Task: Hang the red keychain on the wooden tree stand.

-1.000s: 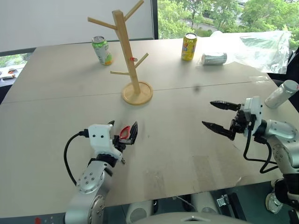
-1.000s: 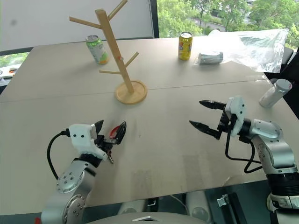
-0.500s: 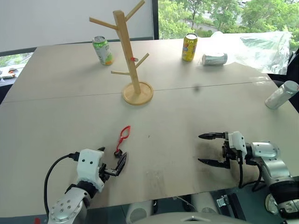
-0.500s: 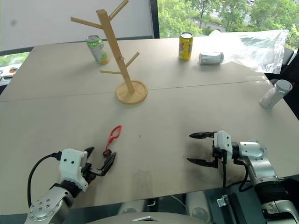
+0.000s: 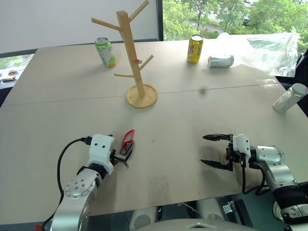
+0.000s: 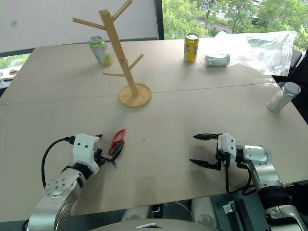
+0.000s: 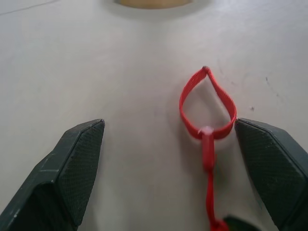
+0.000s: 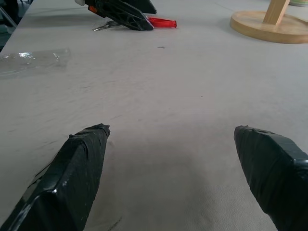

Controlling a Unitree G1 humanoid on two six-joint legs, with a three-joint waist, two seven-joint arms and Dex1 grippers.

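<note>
The red keychain point(image 5: 128, 138) lies flat on the table, its loop pointing toward the wooden tree stand point(image 5: 133, 56) farther back. My left gripper point(image 5: 124, 148) is low over the keychain's near end and open; in the left wrist view the red keychain's loop point(image 7: 208, 108) lies between the fingers point(image 7: 72, 168), close to one of them and not pinched. A small key pokes out beside that gripper. My right gripper point(image 5: 214, 150) hovers open and empty just above the table on the right, pointing toward the keychain point(image 8: 161, 22).
A green can point(image 5: 105, 51) stands behind the stand and a yellow can point(image 5: 194, 48) at the back. A silver can point(image 5: 221, 60) lies beside a clear plastic bag point(image 5: 269, 45). Another silver can point(image 5: 288, 97) stands at the table's right edge.
My left gripper drew back to the table's near edge, then came forward again to the keychain, which has stayed in place. My right gripper dropped lower toward the table.
</note>
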